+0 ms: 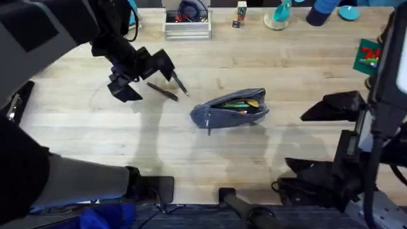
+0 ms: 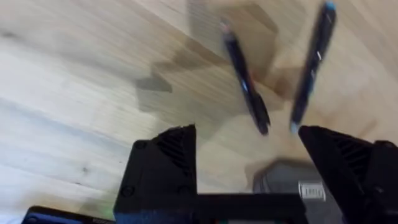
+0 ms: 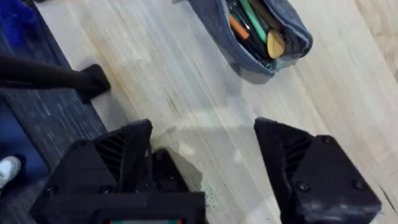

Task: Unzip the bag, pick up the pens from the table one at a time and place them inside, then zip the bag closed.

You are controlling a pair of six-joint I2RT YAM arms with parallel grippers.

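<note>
The grey-blue bag (image 1: 230,108) lies at the table's middle, unzipped, with green and orange items showing inside (image 3: 261,31). Two thin dark pens (image 1: 163,91) (image 1: 179,84) lie side by side on the table (image 1: 76,127) to the bag's left. In the left wrist view the same pens (image 2: 245,84) (image 2: 314,62) sit just beyond the fingertips. My left gripper (image 1: 149,77) (image 2: 249,155) hangs open just left of the pens, holding nothing. My right gripper (image 1: 318,137) (image 3: 205,155) stands open and empty to the right of the bag.
A white tray (image 1: 187,25) with cables, a small bottle (image 1: 241,14) and teal items (image 1: 280,14) line the far edge. A green box (image 1: 369,56) sits at the far right. A black stand foot (image 3: 87,78) is near the front edge.
</note>
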